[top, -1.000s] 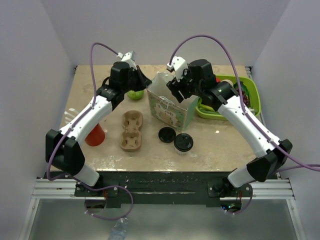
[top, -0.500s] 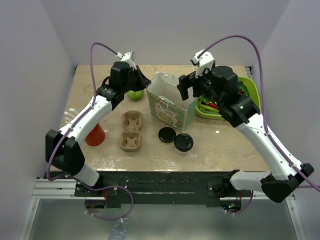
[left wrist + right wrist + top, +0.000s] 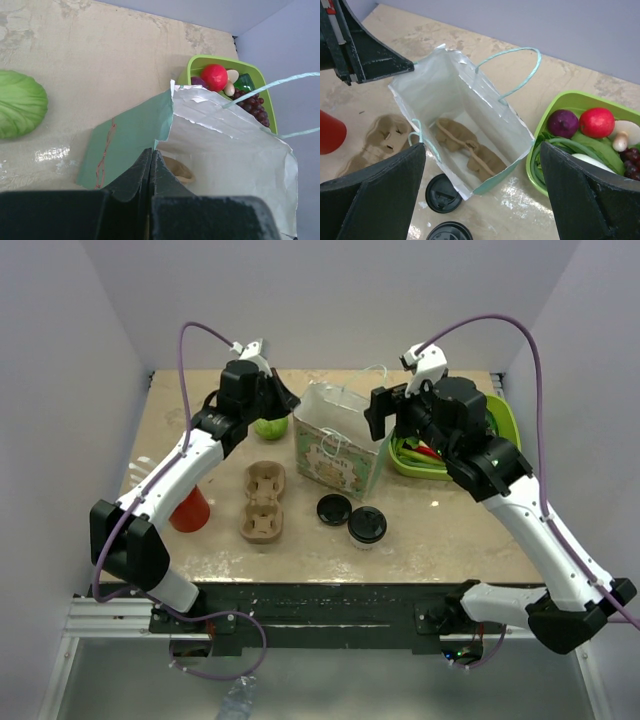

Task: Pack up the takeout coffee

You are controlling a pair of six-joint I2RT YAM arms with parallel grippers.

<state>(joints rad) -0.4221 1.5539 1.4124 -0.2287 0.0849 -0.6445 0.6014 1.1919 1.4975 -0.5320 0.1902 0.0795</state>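
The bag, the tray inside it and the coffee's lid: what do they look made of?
Bag: thin paper, creased, mint green outside with a pale, faintly glossy lining and cord handles.
Tray inside it: probably moulded pulp, since it looks matte, brown and fibrous.
Takeout coffee, its lid: probably black plastic, smooth with moulded rings.

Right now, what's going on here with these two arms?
The left hand is shut on the rim of the mint-green paper gift bag, holding it open. The right hand hovers open above it. The white paper coffee cup with black lid sits on the table in front, not yet packed.
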